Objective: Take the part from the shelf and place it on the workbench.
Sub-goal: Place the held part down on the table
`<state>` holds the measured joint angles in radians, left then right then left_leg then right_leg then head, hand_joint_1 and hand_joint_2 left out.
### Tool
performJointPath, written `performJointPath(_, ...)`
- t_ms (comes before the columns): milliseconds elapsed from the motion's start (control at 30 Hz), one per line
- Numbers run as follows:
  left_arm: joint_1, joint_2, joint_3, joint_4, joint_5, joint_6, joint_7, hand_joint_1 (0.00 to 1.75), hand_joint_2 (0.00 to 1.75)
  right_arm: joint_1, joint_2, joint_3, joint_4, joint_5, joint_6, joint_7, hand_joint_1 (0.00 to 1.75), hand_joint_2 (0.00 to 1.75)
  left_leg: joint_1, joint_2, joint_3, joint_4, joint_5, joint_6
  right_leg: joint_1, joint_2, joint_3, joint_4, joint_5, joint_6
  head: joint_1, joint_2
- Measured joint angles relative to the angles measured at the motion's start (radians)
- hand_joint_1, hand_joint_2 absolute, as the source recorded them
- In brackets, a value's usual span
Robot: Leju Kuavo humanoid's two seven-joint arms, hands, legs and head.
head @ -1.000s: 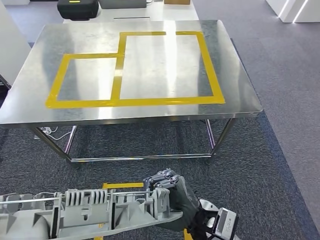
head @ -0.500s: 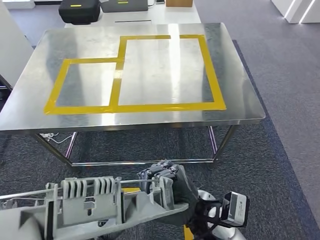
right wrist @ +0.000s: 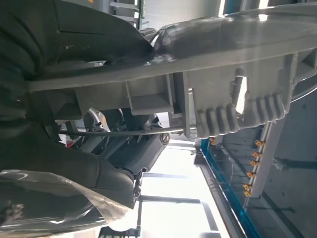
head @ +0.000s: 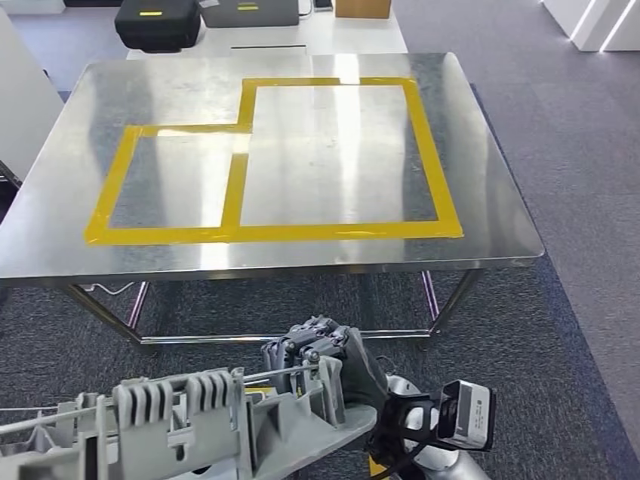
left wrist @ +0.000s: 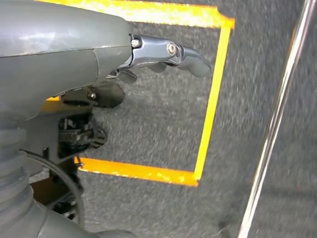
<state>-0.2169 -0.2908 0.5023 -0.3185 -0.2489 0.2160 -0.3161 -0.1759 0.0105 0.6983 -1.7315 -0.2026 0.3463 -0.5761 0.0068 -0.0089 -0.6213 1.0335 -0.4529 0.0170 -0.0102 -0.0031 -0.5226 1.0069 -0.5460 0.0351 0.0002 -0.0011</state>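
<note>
Ribbed grey plastic part [head: 181,420], long and moulded, lies low before me, gripped at its end by my right hand [head: 332,365]. Steel bench [head: 490,215] with yellow tape outlines [head: 234,190] stands ahead over grey carpet. My left hand [left wrist: 164,52] hangs with fingers apart, holding nothing.

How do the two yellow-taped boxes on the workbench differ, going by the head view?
The left taped box is clearly smaller than the right taped box. The right box reaches further toward the far edge of the workbench, while the left box stops short of it. They share yellow tape, a common dividing strip and an aligned near side. Neither box holds anything; the right hand grips the grey part.
</note>
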Motion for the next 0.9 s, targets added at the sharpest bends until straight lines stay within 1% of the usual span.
performJointPath(33,0.000,0.000,-0.025,-0.018,0.031,0.010,0.015,0.00,1.75,-0.004,0.000,0.002,0.002,-0.001,0.004,0.000,1.75,1.75,0.002,0.000,0.006,-0.003,-0.003,0.006,0.000,0.000,-0.008,0.018,-0.011,0.005,0.001,0.000)
performJointPath(67,-0.001,0.000,-0.051,-0.034,0.062,0.020,0.026,0.00,1.75,-0.009,0.000,0.004,0.004,-0.003,0.008,0.000,1.75,1.75,0.005,0.000,0.012,-0.006,-0.007,0.012,-0.001,0.001,-0.030,0.059,-0.029,0.010,0.003,0.000)
performJointPath(100,-0.003,0.000,-0.074,-0.042,0.088,0.028,0.030,0.00,1.75,-0.013,0.000,0.005,0.006,-0.006,0.011,-0.001,1.75,1.75,0.005,0.001,0.016,-0.007,-0.011,0.017,-0.001,0.001,-0.069,0.125,-0.051,0.012,0.005,0.000)
performJointPath(133,-0.004,0.001,-0.094,-0.047,0.108,0.033,0.030,0.00,1.75,-0.016,0.000,0.006,0.009,-0.009,0.013,-0.001,1.75,1.75,0.004,0.000,0.019,-0.007,-0.014,0.021,-0.001,0.001,-0.116,0.198,-0.072,0.014,0.006,0.000)
performJointPath(167,-0.003,0.002,-0.114,-0.050,0.126,0.037,0.029,0.00,1.75,-0.016,0.000,0.007,0.012,-0.011,0.014,-0.001,1.75,1.75,0.004,0.000,0.022,-0.007,-0.019,0.023,-0.001,0.002,-0.163,0.265,-0.086,0.015,0.006,0.000)
performJointPath(200,0.000,0.004,-0.131,-0.052,0.141,0.039,0.028,0.00,1.75,-0.015,0.000,0.008,0.016,-0.012,0.015,-0.001,1.75,1.75,0.004,0.000,0.028,-0.007,-0.024,0.023,-0.001,0.002,-0.198,0.304,-0.083,0.016,0.007,0.000)
performJointPath(233,0.003,0.005,-0.147,-0.055,0.152,0.040,0.026,0.00,1.75,-0.015,0.000,0.009,0.020,-0.012,0.016,-0.001,1.75,1.75,0.004,-0.002,0.036,-0.007,-0.030,0.023,-0.002,0.001,-0.212,0.302,-0.059,0.016,0.007,0.000)
performJointPath(267,0.006,0.007,-0.163,-0.057,0.162,0.041,0.025,0.00,1.75,-0.015,0.000,0.010,0.024,-0.012,0.016,-0.001,1.75,1.75,0.004,-0.003,0.047,-0.007,-0.038,0.021,-0.002,0.001,-0.207,0.263,-0.015,0.015,0.007,0.000)
performJointPath(300,0.008,0.007,-0.175,-0.058,0.170,0.042,0.025,0.00,1.75,-0.016,0.000,0.011,0.027,-0.011,0.015,0.000,1.75,1.75,0.004,-0.004,0.058,-0.007,-0.046,0.018,-0.002,0.001,-0.186,0.197,0.036,0.013,0.007,0.000)
performJointPath(333,0.009,0.008,-0.189,-0.060,0.179,0.045,0.025,0.00,1.75,-0.017,0.000,0.011,0.031,-0.008,0.012,0.002,1.75,1.75,0.003,-0.005,0.068,-0.007,-0.054,0.014,-0.002,0.001,-0.160,0.132,0.074,0.011,0.007,0.000)
performJointPath(367,0.008,0.009,-0.201,-0.063,0.192,0.051,0.024,0.00,1.75,-0.020,0.001,0.012,0.035,-0.003,0.005,0.005,1.75,1.75,0.002,-0.005,0.074,-0.006,-0.061,0.009,-0.001,0.001,-0.133,0.075,0.094,0.007,0.007,0.000)
performJointPath(400,0.008,0.010,-0.212,-0.066,0.206,0.058,0.021,0.00,1.75,-0.022,0.002,0.013,0.041,0.004,-0.004,0.008,1.75,1.75,0.001,-0.005,0.076,-0.006,-0.065,0.004,0.001,0.002,-0.116,0.043,0.096,0.002,0.007,0.000)
performJointPath(433,0.008,0.011,-0.223,-0.069,0.224,0.066,0.017,0.00,1.75,-0.024,0.003,0.014,0.049,0.012,-0.016,0.013,1.75,1.75,-0.001,-0.005,0.076,-0.006,-0.068,0.000,0.002,0.003,-0.107,0.031,0.087,-0.003,0.006,0.000)
performJointPath(533,0.009,0.014,-0.251,-0.078,0.293,0.084,0.000,0.00,1.75,-0.028,0.005,0.016,0.076,0.034,-0.053,0.021,1.75,1.75,0.000,-0.003,0.078,-0.004,-0.079,-0.012,0.002,0.006,-0.099,0.024,0.075,-0.020,0.002,0.000)
performJointPath(567,0.009,0.014,-0.260,-0.082,0.318,0.086,-0.005,0.00,1.75,-0.029,0.007,0.016,0.083,0.039,-0.065,0.024,1.75,1.75,0.001,-0.002,0.074,0.010,-0.088,-0.016,0.000,0.005,-0.094,0.023,0.071,-0.026,0.000,0.000)
performJointPath(600,0.009,0.015,-0.268,-0.086,0.346,0.086,-0.010,0.00,1.75,-0.031,0.008,0.017,0.090,0.045,-0.078,0.027,1.75,1.75,0.002,-0.002,0.057,0.047,-0.104,-0.022,-0.001,0.003,-0.088,0.022,0.067,-0.032,-0.001,0.000)
performJointPath(633,0.009,0.015,-0.275,-0.089,0.375,0.086,-0.012,0.00,1.75,-0.033,0.010,0.017,0.097,0.051,-0.093,0.031,1.75,1.75,0.003,-0.001,0.030,0.099,-0.125,-0.026,-0.001,0.001,-0.083,0.022,0.063,-0.036,-0.003,0.000)
performJointPath(700,0.025,0.028,-0.293,-0.089,0.423,0.074,-0.022,0.00,1.75,-0.035,0.013,0.017,0.111,0.074,-0.145,0.031,1.75,1.75,0.003,0.000,-0.051,0.235,-0.168,-0.031,-0.001,0.000,-0.073,0.022,0.054,-0.042,-0.005,0.000)
performJointPath(733,0.044,0.044,-0.301,-0.083,0.436,0.048,-0.044,0.00,1.75,-0.029,0.012,0.014,0.115,0.090,-0.180,0.025,1.75,1.75,0.003,0.000,-0.081,0.278,-0.173,-0.031,-0.001,0.002,-0.067,0.022,0.049,-0.043,-0.005,0.000)
performJointPath(767,0.077,0.071,-0.309,-0.067,0.444,-0.004,-0.090,0.00,1.75,-0.018,0.007,0.008,0.118,0.107,-0.221,0.015,1.75,1.75,0.004,0.000,-0.098,0.291,-0.159,-0.031,-0.001,0.005,-0.058,0.022,0.041,-0.043,-0.005,0.000)
performJointPath(800,0.115,0.103,-0.316,-0.046,0.449,-0.065,-0.146,0.00,1.75,-0.003,-0.001,-0.001,0.119,0.122,-0.254,0.005,1.75,1.75,0.005,0.000,-0.095,0.264,-0.124,-0.030,-0.002,0.010,-0.046,0.022,0.033,-0.043,-0.005,0.000)
performJointPath(833,0.154,0.133,-0.321,-0.022,0.453,-0.121,-0.201,0.00,1.75,0.012,-0.010,-0.014,0.118,0.131,-0.274,-0.003,1.75,1.75,0.005,0.001,-0.077,0.207,-0.078,-0.028,-0.002,0.016,-0.033,0.022,0.023,-0.041,-0.006,0.000)
performJointPath(867,0.191,0.163,-0.324,0.003,0.459,-0.163,-0.245,0.00,1.75,0.027,-0.019,-0.028,0.116,0.139,-0.286,-0.008,1.75,1.75,0.006,0.002,-0.054,0.144,-0.038,-0.027,-0.002,0.021,-0.020,0.022,0.013,-0.037,-0.006,0.000)
performJointPath(900,0.215,0.186,-0.326,0.021,0.463,-0.180,-0.267,0.00,1.75,0.036,-0.025,-0.040,0.115,0.145,-0.289,-0.009,1.75,1.75,0.003,0.004,-0.034,0.093,-0.012,-0.025,0.000,0.024,-0.015,0.021,0.005,-0.032,-0.008,0.000)
